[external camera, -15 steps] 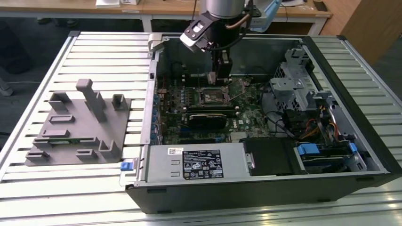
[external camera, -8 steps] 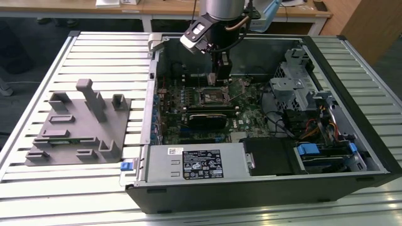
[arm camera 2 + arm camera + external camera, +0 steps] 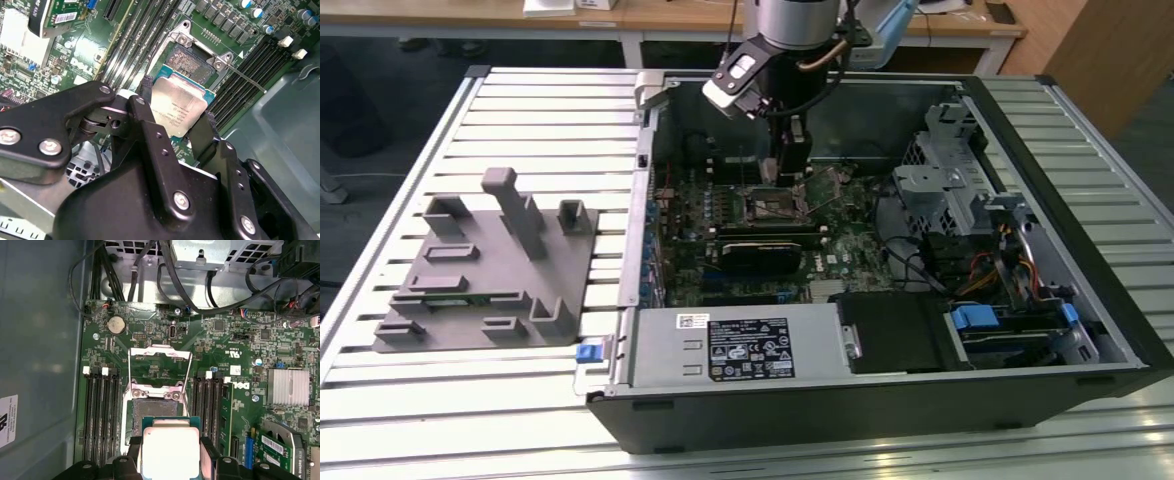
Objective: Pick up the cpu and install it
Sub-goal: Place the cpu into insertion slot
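Note:
The cpu, a small square chip with a pale silvery top and a green rim, is held between the black fingers of my gripper, which is shut on it. In the first wrist view the cpu hangs just short of the open socket, whose metal frame is flipped up. The second wrist view shows the socket right beside the chip's edge. In the exterior view my gripper reaches down inside the computer case over the socket.
The open case lies on a slatted table. A black graphics card sits beside the socket. Memory slots flank the socket on both sides. Cables and a drive cage crowd one side. A grey plastic fixture stands outside at the exterior view's left.

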`<state>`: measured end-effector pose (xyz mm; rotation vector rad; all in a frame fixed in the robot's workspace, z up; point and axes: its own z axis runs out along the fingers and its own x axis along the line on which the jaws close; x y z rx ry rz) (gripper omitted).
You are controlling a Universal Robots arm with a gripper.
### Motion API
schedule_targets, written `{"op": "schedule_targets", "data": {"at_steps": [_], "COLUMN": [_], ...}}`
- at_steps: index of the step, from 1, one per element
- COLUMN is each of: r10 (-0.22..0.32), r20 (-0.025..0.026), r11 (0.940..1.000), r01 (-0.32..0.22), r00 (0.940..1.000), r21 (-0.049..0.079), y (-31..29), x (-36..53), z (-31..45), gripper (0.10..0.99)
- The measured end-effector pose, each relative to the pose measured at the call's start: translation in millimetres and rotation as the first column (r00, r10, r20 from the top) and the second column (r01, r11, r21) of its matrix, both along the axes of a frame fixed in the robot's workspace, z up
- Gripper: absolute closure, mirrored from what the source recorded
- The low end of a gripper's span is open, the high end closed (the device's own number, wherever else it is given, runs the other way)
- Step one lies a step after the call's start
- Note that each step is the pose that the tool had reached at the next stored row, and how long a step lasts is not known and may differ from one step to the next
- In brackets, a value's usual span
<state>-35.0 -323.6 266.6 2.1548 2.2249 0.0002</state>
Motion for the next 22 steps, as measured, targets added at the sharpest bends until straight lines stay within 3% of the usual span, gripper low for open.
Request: {"op": "schedule_targets", "data": {"at_steps": [6, 22], "r10": [0.0, 0.0], "r20": [0.0001, 0.0001], "r11": [1.0, 1.0], "r01": [0.0, 0.0], "r00": [1.0, 1.0], "r21": [0.0, 0.0], "y": [1.7, 1.7], "x": [0.1, 0.1], "z": [-6.4, -10.7], "gripper": [0.545, 0.545]}}
